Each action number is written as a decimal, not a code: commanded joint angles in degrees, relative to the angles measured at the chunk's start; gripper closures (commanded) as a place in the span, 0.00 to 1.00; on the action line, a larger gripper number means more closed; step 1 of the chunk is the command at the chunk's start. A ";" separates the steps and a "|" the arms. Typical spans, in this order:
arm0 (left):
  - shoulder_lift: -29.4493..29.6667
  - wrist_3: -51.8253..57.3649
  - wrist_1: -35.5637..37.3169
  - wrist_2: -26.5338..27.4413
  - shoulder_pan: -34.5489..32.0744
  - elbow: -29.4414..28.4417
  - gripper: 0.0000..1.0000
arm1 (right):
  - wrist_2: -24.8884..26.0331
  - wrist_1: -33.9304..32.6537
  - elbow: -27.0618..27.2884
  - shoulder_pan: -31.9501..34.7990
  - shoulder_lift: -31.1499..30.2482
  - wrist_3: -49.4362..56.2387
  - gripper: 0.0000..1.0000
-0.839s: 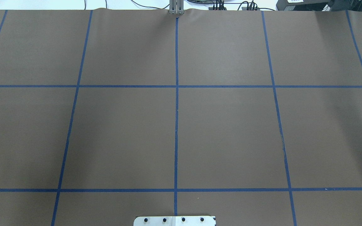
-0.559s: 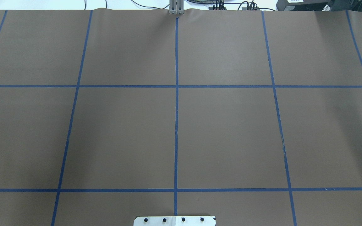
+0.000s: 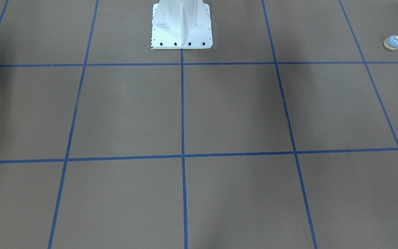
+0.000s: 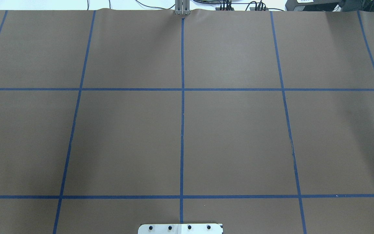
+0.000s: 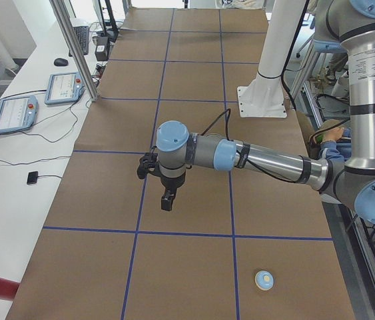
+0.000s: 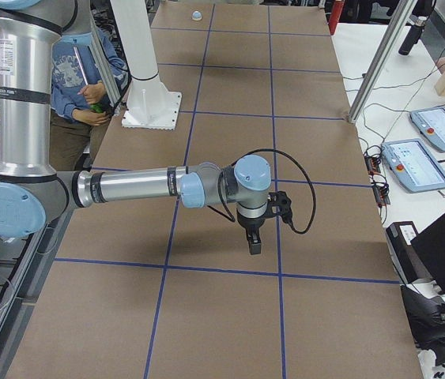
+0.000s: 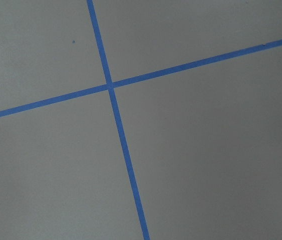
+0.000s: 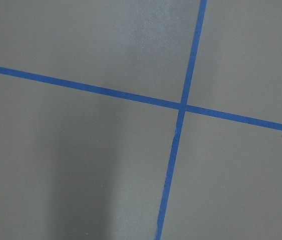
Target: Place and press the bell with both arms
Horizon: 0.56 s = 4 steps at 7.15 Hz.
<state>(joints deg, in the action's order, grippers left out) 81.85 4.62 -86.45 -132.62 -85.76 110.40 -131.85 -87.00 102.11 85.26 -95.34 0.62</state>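
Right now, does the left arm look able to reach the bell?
Probably yes: the bell sits in the open on the left arm's side, and nothing stands between it and the left hand.

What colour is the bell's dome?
The bell has a light-blue dome, with a cream base and button; it shows best in the exterior front-facing view.

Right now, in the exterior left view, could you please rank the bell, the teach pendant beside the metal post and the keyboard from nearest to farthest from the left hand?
From the left hand:
1. bell, near end, robot's side.
2. teach pendant, on the white bench opposite.
3. keyboard, farther along that bench.
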 commanded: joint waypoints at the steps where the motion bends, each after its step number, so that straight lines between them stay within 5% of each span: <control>1: -2.55 0.55 -0.12 0.08 0.06 -0.62 0.01 | -0.33 0.08 -0.06 0.00 -0.02 0.00 0.00; 4: -8.97 0.56 -0.91 -0.01 0.06 -4.11 0.00 | -0.42 0.52 -0.59 -0.18 0.07 -0.17 0.00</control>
<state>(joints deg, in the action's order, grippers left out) 75.13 5.16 -86.77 -132.56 -85.70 108.54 -132.20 -86.55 101.77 85.15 -95.35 0.58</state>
